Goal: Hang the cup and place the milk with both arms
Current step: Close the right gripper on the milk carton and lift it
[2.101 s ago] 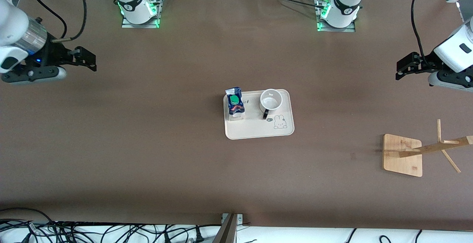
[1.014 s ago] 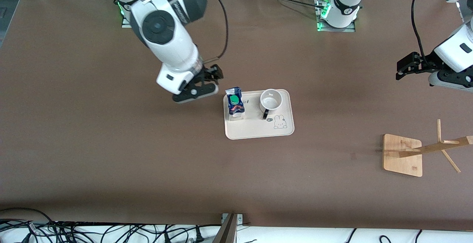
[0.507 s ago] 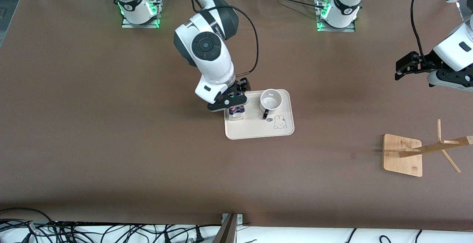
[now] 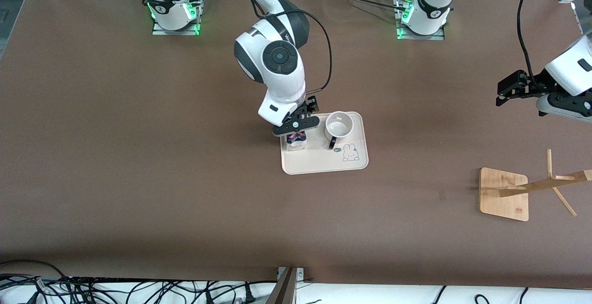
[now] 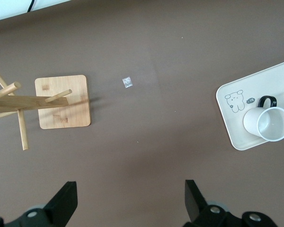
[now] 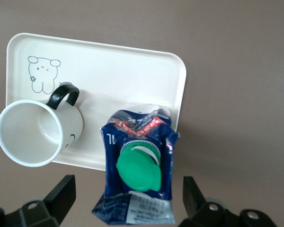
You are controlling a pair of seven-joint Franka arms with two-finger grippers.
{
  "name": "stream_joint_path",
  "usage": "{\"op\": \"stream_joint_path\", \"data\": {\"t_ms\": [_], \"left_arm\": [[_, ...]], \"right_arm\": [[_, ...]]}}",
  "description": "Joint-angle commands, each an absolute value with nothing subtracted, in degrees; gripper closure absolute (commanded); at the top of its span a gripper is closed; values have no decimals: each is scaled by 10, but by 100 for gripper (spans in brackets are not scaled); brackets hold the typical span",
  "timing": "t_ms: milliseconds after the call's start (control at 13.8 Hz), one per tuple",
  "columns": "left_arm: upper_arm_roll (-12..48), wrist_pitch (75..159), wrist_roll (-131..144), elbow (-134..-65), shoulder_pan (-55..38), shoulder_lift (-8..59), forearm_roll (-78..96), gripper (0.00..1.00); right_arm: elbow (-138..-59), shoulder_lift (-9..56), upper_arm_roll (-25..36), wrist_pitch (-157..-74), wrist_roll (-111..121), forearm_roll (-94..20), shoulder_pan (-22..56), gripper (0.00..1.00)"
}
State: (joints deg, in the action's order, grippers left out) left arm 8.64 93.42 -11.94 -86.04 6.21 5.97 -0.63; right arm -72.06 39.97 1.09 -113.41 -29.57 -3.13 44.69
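At frame centre the right gripper (image 4: 296, 129), fingers apart, hovers over the milk (image 6: 138, 165) on the tray (image 4: 323, 163); descend centred, clear of the cup (image 4: 339, 127), while the left gripper (image 4: 511, 90), also apart, waits.

Glossy ceramic cup (image 6: 35, 132), wooden rack (image 4: 505, 194)

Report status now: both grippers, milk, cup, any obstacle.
Right gripper open over milk, not gripping. Left gripper open, waiting above bare table. Cup upright beside milk on tray. Nothing blocking.
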Motion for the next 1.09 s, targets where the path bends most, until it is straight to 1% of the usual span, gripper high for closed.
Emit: {"op": "stream_joint_path", "data": {"t_ms": [0,72,217,290,435,580,797,1014], "left_arm": [[87,922,-137,-841,67,68,0,0],[87,922,-137,-840,66,68,0,0],[87,922,-137,-840,66,68,0,0],[87,922,-136,-841,66,68,1,0],[87,922,-136,-841,66,68,3,0],[87,922,-136,-840,66,68,3,0],[87,922,-137,-840,67,68,3,0],[87,922,-137,-841,67,68,4,0]], "right_arm": [[-720,404,18,-1146,-312,-13,460,1],[-720,404,18,-1146,-312,-12,460,7],[-720,404,18,-1146,-311,-11,460,26],[-720,404,18,-1146,-310,-11,459,34],[-719,403,19,-1145,-309,-12,459,44],[-718,400,20,-1142,-306,-14,456,51],[-715,389,21,-1123,-302,-18,454,51],[-711,349,24,-1059,-296,-24,436,51]]}}
